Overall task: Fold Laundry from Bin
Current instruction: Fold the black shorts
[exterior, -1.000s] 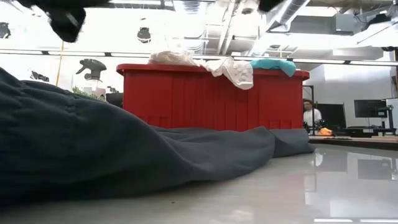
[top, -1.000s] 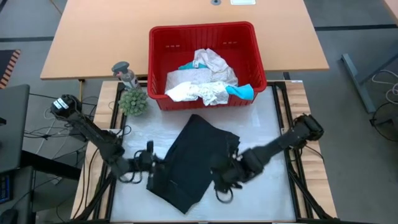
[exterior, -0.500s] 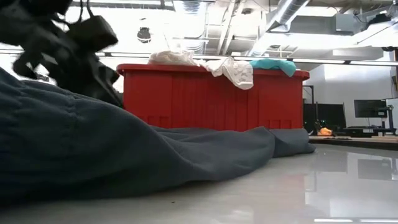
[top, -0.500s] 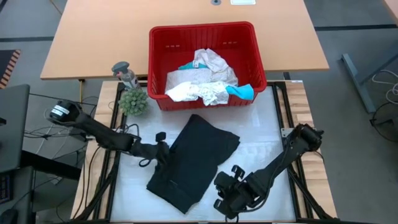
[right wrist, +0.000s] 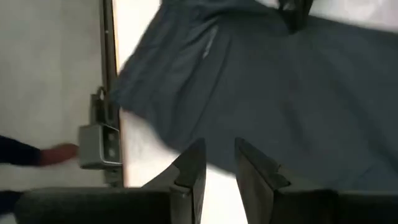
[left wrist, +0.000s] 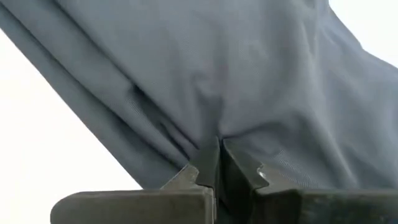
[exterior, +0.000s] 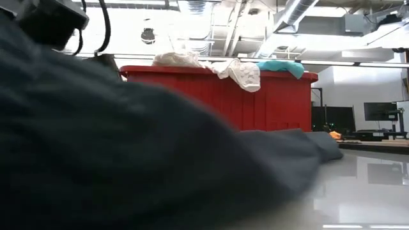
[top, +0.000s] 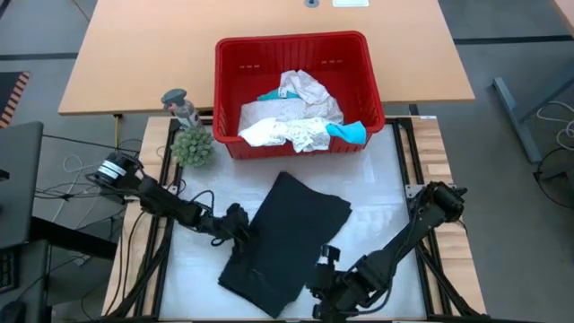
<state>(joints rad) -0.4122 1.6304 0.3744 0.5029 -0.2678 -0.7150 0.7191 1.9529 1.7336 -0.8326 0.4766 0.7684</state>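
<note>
We see the white table top (top: 377, 193) with the red slotted plastic bin (top: 292, 56) at its far edge, against the tan wooden desk (top: 134, 54) behind. In the bin: crumpled white lacy garments (top: 291, 121) heaped up with a teal cloth (top: 352, 132) poking out at the right; in the low view both hang over the rim. The black cloth garment (top: 287, 238) lies spread on the table in front of the bin, clear of it. The left gripper (top: 240, 224) sits at the garment's left edge, fingers (left wrist: 208, 165) pinched tight on a fold of the black fabric. The right gripper (top: 325, 269) hovers above the garment's near right edge, fingers (right wrist: 193, 163) a narrow gap apart, nothing between them. A small green plant (top: 192, 146) and a grey spray bottle (top: 179, 106) stand left of the bin.
</note>
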